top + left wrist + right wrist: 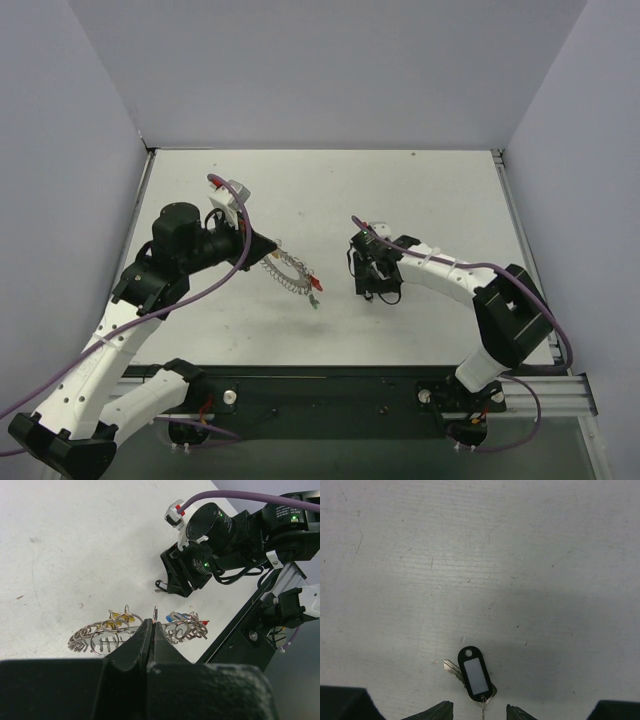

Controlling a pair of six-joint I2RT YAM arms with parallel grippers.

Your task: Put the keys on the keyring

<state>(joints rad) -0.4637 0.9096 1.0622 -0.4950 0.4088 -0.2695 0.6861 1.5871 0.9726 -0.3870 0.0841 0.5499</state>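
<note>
My left gripper (152,626) is shut on the keyring (107,635), a silvery coil-rimmed ring that it holds above the table (400,200). The keyring (289,271) juts from the left gripper (264,253) toward the table's middle. Keys with yellow (119,616), blue (175,616) and red (204,623) heads hang on it. One more key with a black tag (475,674) lies flat on the table. My right gripper (480,712) hovers low over that key's near end, jaws apart on either side and not touching it. From above, the right gripper (377,288) points down at the table.
The right arm's black wrist (200,555) stands close beyond the keyring in the left wrist view. White walls enclose the table on three sides. A black rail (330,390) carrying the arm bases runs along the near edge.
</note>
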